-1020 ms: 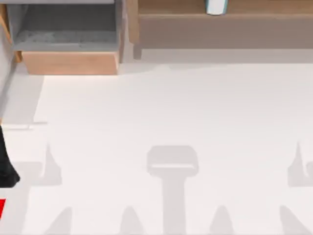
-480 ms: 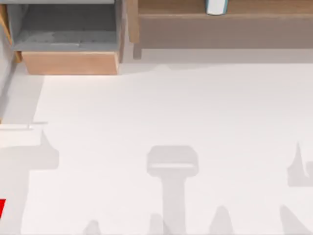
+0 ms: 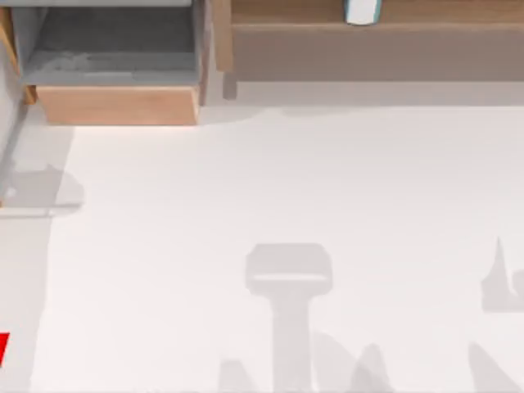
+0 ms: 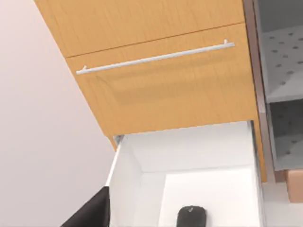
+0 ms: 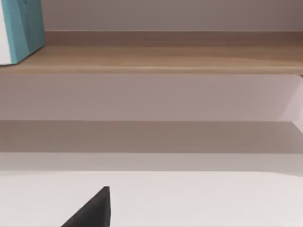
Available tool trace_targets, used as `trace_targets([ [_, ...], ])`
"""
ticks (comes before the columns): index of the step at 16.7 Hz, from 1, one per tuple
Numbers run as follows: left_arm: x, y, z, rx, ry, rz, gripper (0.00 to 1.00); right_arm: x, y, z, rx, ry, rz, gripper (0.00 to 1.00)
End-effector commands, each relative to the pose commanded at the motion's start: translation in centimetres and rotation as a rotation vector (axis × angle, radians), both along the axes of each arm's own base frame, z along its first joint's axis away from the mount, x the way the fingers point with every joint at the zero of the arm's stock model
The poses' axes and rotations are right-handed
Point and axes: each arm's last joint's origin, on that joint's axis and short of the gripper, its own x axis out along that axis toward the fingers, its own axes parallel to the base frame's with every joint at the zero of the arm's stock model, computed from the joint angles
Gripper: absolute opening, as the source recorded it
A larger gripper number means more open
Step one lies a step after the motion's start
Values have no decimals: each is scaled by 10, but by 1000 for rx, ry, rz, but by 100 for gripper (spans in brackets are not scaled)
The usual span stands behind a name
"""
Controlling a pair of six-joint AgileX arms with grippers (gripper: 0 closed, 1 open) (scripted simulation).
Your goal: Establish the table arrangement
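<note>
Only a red object at the lower left edge shows yet on your white table (image 3: 286,188) filling the frame below the open drawer box (image 3: 115,74) at upper left and shelf (image 3: 368,41) at upper right; arrangement looks unstarted, and jaw states cannot be told.

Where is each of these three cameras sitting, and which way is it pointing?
Top view: above the table, looking down at the open drawer box and long shelf; only shadows of the arms.
Left wrist view: on the left arm, facing an open drawer holding a small black object; a dark finger shows.
Right wrist view: on the right arm, facing the shelf; a dark finger shows.
Shared: the teal-and-white box.
</note>
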Motion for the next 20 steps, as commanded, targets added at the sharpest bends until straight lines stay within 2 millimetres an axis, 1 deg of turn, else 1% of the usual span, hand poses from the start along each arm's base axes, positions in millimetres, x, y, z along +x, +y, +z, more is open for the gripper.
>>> trace_targets([
  [3, 38, 17, 38, 41, 129, 30, 100, 0, 0, 0, 0, 0, 0, 100],
  [5, 70, 32, 54, 54, 228, 42, 100, 0, 0, 0, 0, 0, 0, 100],
  [7, 107, 50, 59, 53, 336, 47, 100, 0, 0, 0, 0, 0, 0, 100],
  [9, 145, 68, 53, 38, 448, 45, 100, 0, 0, 0, 0, 0, 0, 100],
  [10, 164, 78, 46, 26, 505, 43, 100, 0, 0, 0, 0, 0, 0, 100],
  [12, 200, 96, 26, -5, 617, 34, 100, 0, 0, 0, 0, 0, 0, 100],
  [15, 247, 120, -16, -62, 772, 19, 100, 0, 0, 0, 0, 0, 0, 100],
  [17, 271, 132, -49, -105, 864, 9, 100, 0, 0, 0, 0, 0, 0, 100],
  [20, 299, 144, -99, -170, 987, -6, 100, 0, 0, 0, 0, 0, 0, 100],
])
